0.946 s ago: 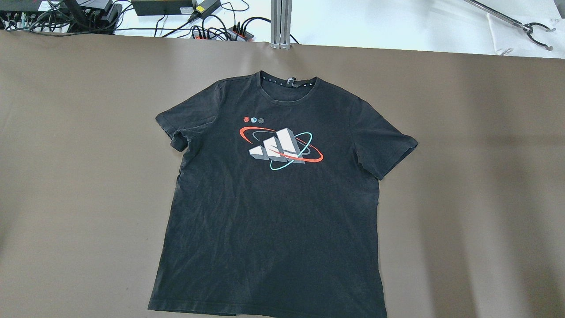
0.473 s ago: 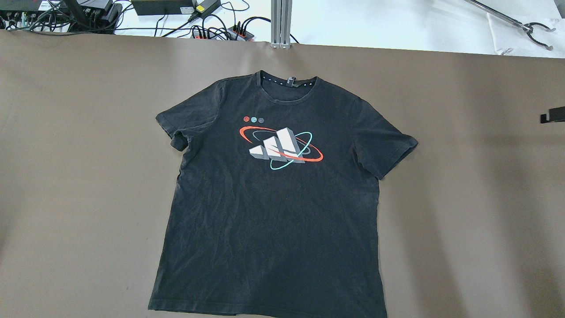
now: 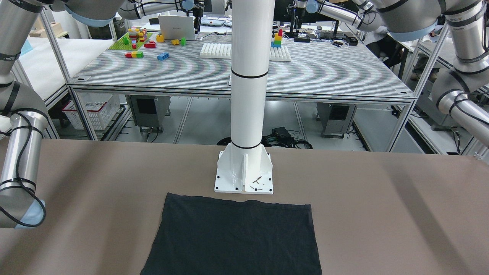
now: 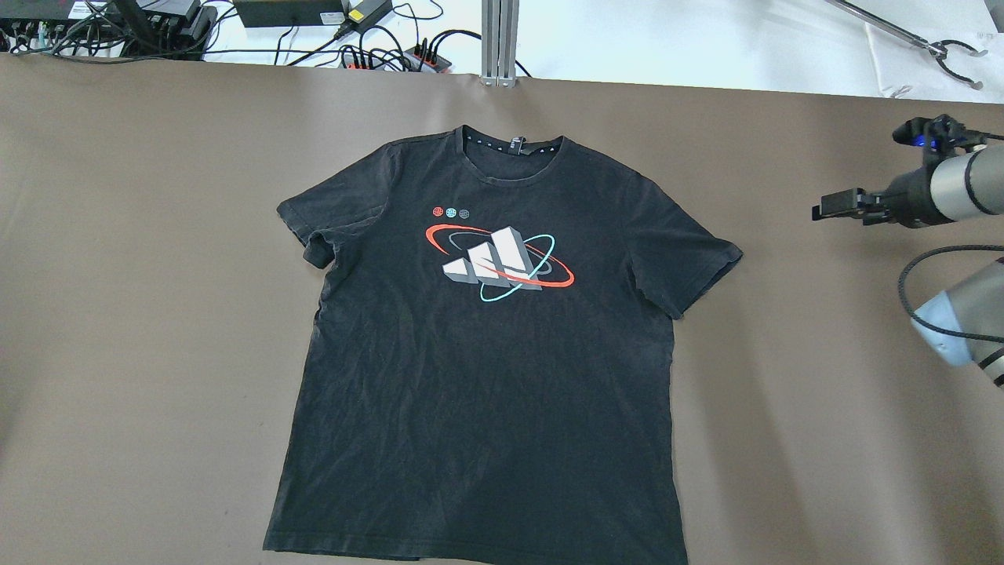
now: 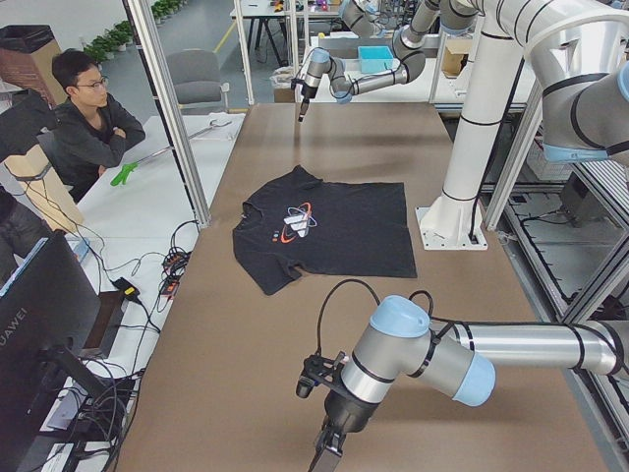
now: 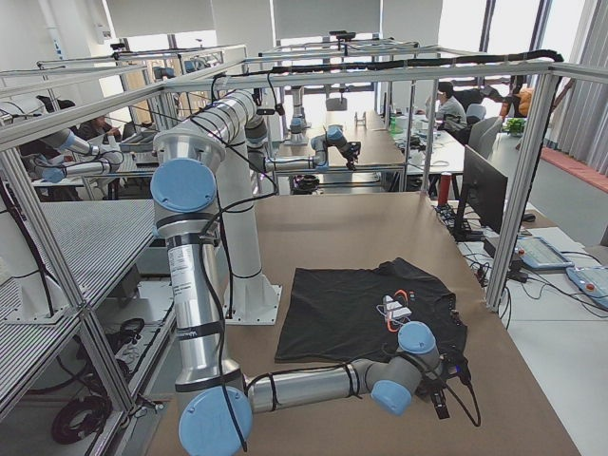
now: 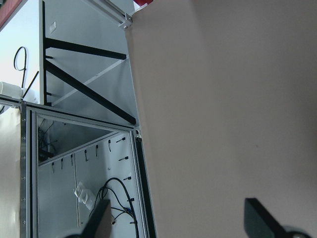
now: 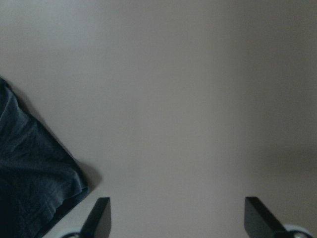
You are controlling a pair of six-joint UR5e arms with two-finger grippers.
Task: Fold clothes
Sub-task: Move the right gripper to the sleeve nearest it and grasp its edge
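Item, left gripper (image 7: pixel 178 218): you will find it beyond the overhead view's 9 o'clock edge, fingers spread wide with nothing between them, over the rim of the table (image 4: pixel 157 314). Item, T-shirt (image 4: pixel 486 377): flat, print up, mid-table, collar at 12 o'clock, unmoved and unfolded. Item, right gripper (image 8: pixel 176 213): newly entered at 3 o'clock, fingers wide apart and empty, stopping short of the T-shirt; you may judge this an approach only, with folding not yet begun.

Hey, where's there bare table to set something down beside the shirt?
Overhead, broad bare table left of the shirt, sleeve to hem. Right of it is bare too, but the right gripper hangs open there. Tight between hem and pole base, and between collar and table edge.
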